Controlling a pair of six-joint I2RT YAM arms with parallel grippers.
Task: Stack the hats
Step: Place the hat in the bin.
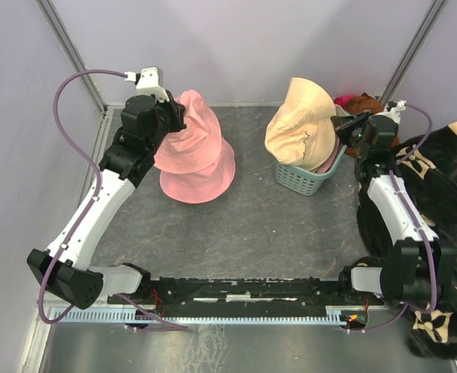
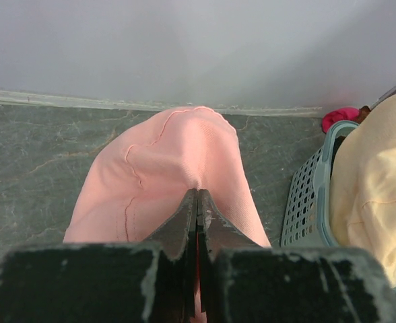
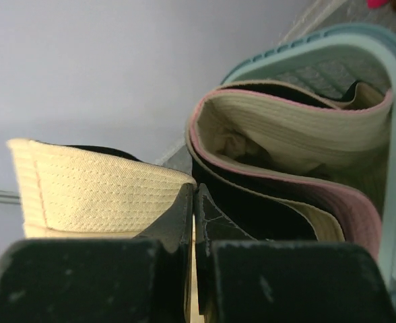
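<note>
Left fingers (image 2: 180,223) pinch the soft pink bucket hat (image 2: 178,155); right fingers (image 3: 176,219) pinch the beige fabric hat (image 1: 302,116), which probably needs stacking next.

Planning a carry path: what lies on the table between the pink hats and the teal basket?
Nothing: only bare grey table separates the pink hats from the teal basket, as the top external view shows; the left wrist view agrees.

place: robot lab cell | plain lilac walls (image 1: 252,47), metal posts (image 1: 67,43) at upper corners | two arms (image 1: 96,210) bolted at frame bottom
</note>
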